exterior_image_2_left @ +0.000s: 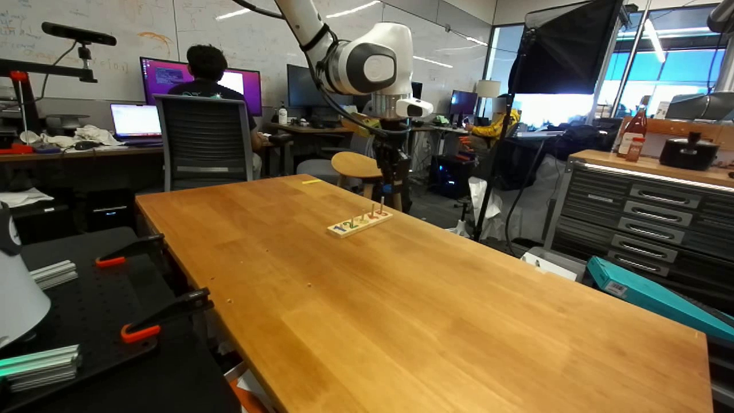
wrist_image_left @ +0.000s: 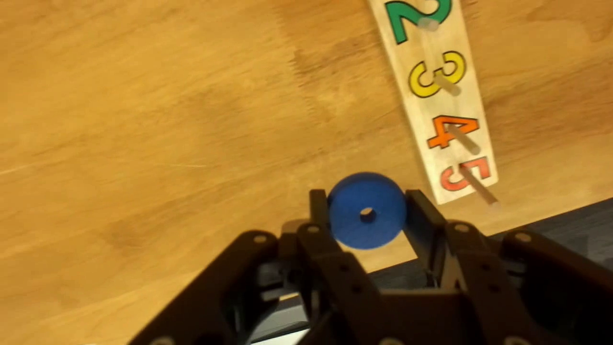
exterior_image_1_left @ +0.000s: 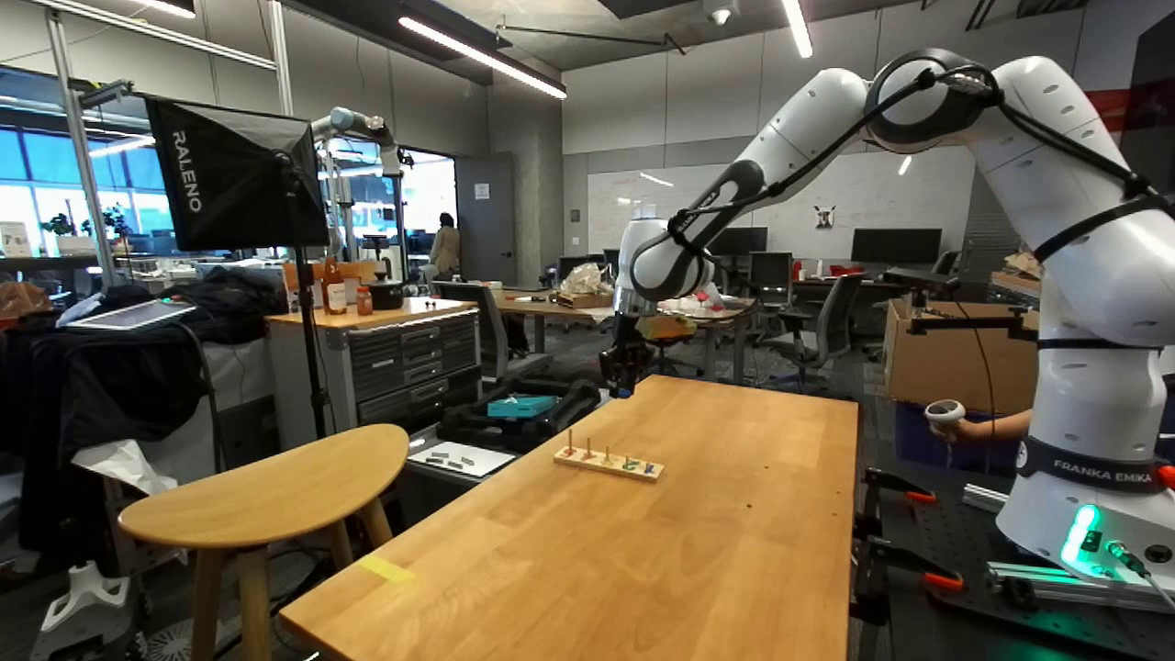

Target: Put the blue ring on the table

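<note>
The blue ring [wrist_image_left: 368, 196] is a round disc with a small centre hole, in the wrist view. My gripper [wrist_image_left: 368, 211] is shut on it, one finger on each side. The ring shows as a small blue speck under the fingers in both exterior views [exterior_image_1_left: 625, 393] [exterior_image_2_left: 388, 188]. The gripper [exterior_image_1_left: 624, 367], also in an exterior view [exterior_image_2_left: 393, 172], is above the long wooden table's edge zone, held up off the surface. The light wooden table [exterior_image_1_left: 734, 532] also shows in an exterior view [exterior_image_2_left: 401, 298] and fills the wrist view [wrist_image_left: 167, 120].
A pale numbered stand [wrist_image_left: 443, 108] with several upright pegs lies on the table near the same edge, also in both exterior views [exterior_image_1_left: 598, 464] [exterior_image_2_left: 348, 230]. An oval wooden stool [exterior_image_1_left: 275, 482] and a teal box [exterior_image_1_left: 521, 406] stand beyond that edge. Clamps [exterior_image_2_left: 143, 332] grip the opposite edge.
</note>
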{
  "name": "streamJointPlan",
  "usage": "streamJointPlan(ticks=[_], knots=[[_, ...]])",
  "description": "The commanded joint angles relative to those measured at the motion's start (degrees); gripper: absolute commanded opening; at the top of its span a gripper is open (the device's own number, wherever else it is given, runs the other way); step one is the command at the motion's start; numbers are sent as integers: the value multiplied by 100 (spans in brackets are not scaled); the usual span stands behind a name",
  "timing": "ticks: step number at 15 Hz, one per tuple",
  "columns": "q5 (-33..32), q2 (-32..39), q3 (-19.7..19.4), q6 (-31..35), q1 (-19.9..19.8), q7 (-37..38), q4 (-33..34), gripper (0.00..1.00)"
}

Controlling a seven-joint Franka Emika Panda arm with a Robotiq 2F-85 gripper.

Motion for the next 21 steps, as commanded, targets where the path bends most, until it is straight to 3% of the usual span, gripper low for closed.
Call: streamJointPlan(ticks=[1,7,10,11,13,16,17,21], knots=[[-256,349,-274,-60,9,296,205,19],[-759,875,-556,-144,149,488,156,19],[-813,1088,-518,-199,164,499,155,19],[-775,1115,-488,-230,160,510,154,69],[-605,1039,-346,-348,132,485,137,74],[47,261,343,-1079,-29,155,-64,97],[282,95,553,-1229,-104,-25,-93,100],[1096,-780,1080,-2170,-70,-443,-85,100]])
